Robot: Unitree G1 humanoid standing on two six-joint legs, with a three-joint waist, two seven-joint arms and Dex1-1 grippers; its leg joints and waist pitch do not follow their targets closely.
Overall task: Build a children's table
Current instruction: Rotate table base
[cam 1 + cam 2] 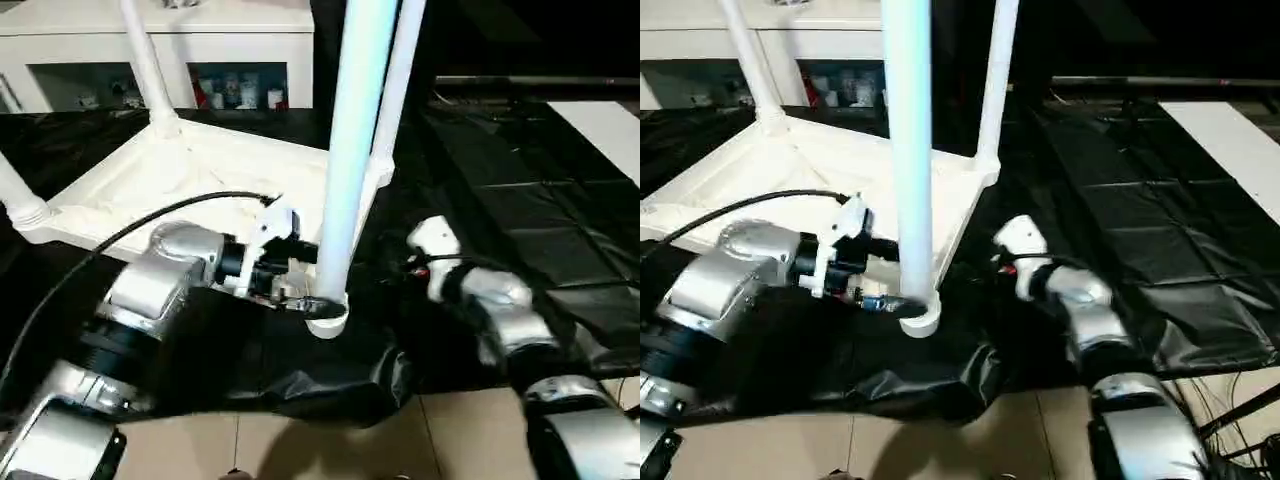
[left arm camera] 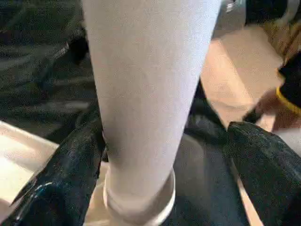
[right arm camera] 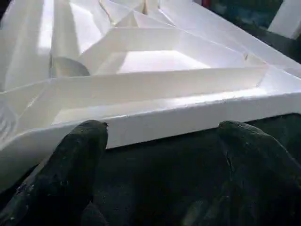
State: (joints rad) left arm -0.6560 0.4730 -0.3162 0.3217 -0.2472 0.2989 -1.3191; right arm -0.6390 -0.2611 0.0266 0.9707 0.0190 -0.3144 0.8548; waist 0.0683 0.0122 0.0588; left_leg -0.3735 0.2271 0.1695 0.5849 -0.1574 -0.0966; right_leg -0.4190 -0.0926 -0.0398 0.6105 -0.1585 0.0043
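Observation:
The white children's table top (image 1: 170,180) lies upside down on a black sheet, ribbed side up. Three tube legs (image 1: 147,60) stand in its far, left and right corner sockets. A further leg (image 1: 352,150) stands upright in the near corner socket (image 1: 327,318). My left gripper (image 1: 308,298) is at the base of this leg, open, with one finger (image 2: 61,179) against the tube and the other finger (image 2: 263,165) well clear of it. My right gripper (image 3: 160,141) is open and holds nothing; it points at the table top's right edge (image 3: 188,113) from just beside it.
A white cabinet (image 1: 170,40) with glass doors stands behind the table. The black sheet (image 1: 520,200) spreads to the right, with a white board (image 1: 610,125) at its far right. Tiled floor (image 1: 330,440) lies in front. A black cable (image 1: 110,240) loops over my left forearm.

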